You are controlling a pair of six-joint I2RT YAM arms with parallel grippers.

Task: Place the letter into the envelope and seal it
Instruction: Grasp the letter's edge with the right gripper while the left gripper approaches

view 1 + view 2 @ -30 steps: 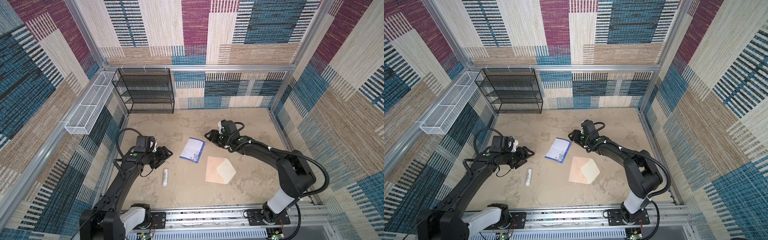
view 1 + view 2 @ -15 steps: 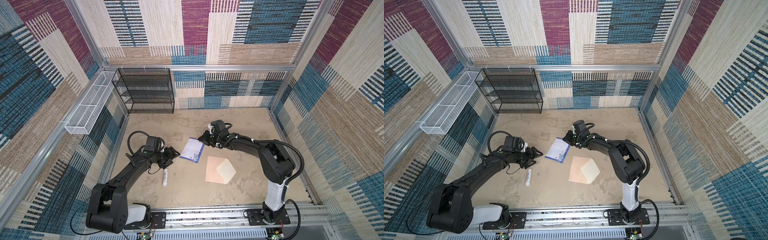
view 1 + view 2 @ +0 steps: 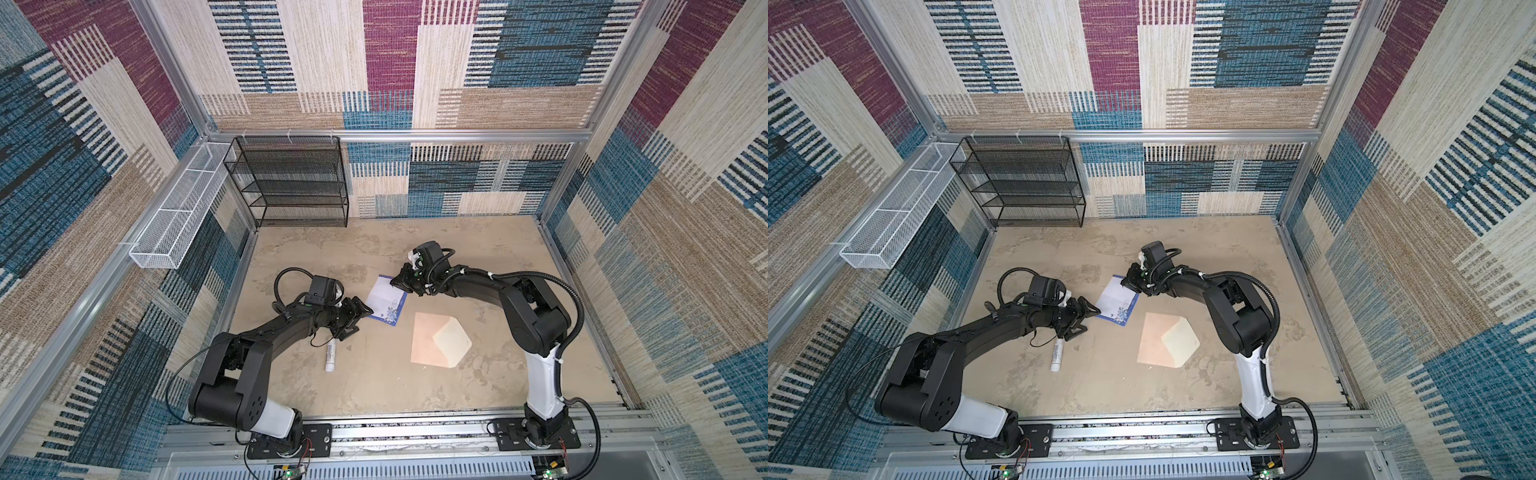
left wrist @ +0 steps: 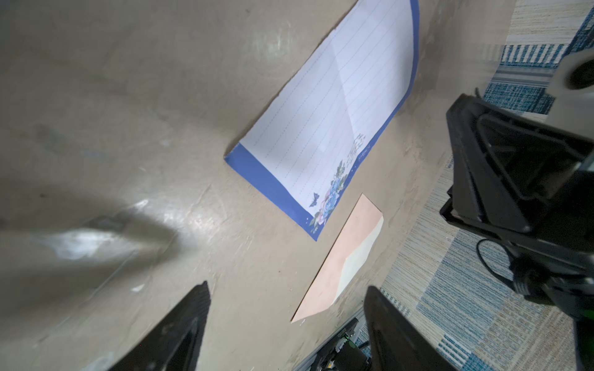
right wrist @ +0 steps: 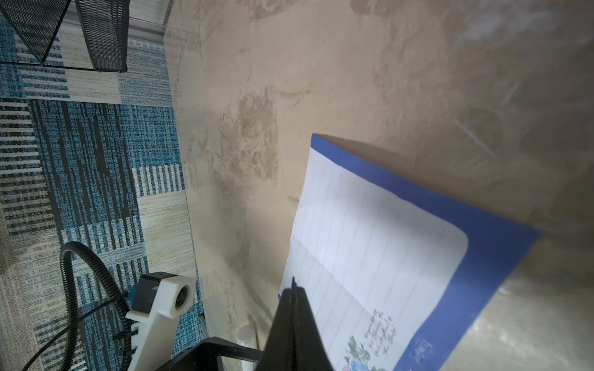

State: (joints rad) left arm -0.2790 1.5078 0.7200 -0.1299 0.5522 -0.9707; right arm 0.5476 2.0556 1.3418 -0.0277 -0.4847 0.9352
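The right gripper [image 3: 397, 284] is shut above the white, lined, blue-bordered letter [image 3: 386, 301], floral at its near corner; the left gripper [image 3: 357, 320] stands with jaws apart.

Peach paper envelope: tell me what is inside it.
The peach paper envelope lies flat, cream flap open; its pocket's inside is hidden. The white blue-bordered paper letter is outside it.

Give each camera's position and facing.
Top views: high overhead, looking down on the beige table; left arm and right arm show.
Left wrist: behind the open left gripper, facing the white blue-bordered paper letter and peach paper envelope.
Right wrist: behind the right gripper, shut above the letter.
Shared: both wrist views show the letter.
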